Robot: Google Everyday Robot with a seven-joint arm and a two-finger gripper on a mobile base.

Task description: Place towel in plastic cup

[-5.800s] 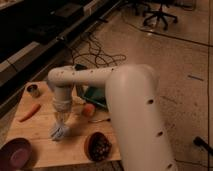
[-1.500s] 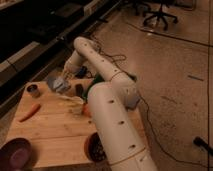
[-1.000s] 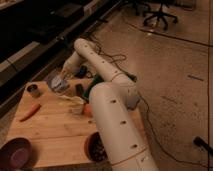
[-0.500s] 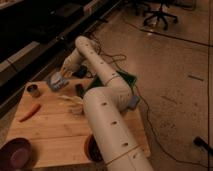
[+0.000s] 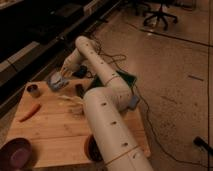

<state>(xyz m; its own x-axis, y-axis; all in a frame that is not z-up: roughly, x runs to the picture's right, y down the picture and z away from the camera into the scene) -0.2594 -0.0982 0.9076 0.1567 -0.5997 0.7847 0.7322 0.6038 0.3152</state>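
Towel: pale blue-grey bundle, off the board, bunched at the gripper, over the far-left part of the wooden table. Gripper clamped tight on the towel, arm reaching in from the right. Plastic cup: most likely the small dark upright shape just right of the towel; identity not certain in this light. Metal can stands left of the towel, apart from it. Carrot lies nearer the left edge, purple bowl at the near-left corner.

Step in hand, by my reading: carry phase, towel held and near the cup. Next move calls for centring over the cup mouth, not the can, then lowering before release so the cloth drops inside and does not drape the rim
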